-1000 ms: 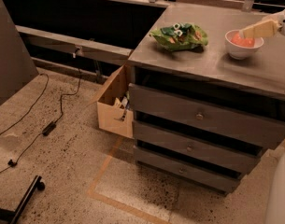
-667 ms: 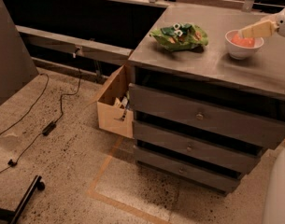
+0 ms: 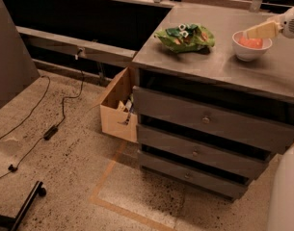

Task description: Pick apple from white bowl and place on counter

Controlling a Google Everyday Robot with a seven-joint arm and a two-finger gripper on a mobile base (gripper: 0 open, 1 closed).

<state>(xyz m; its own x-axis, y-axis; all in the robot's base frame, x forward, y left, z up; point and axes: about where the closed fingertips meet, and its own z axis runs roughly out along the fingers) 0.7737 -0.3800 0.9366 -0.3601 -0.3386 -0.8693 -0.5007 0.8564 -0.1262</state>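
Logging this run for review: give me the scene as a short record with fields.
counter: flat grey top, holds two things
white bowl: on the counter, toward its right side
apple: inside the white bowl
end effector: at the right edge, just above the bowl's rim
green snack bag: on the counter, left of the bowl, apart
cardboard box: on the floor, left of the counter

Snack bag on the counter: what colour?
Green snack bag with orange and white print, camera view. The gripper hangs over the white bowl.
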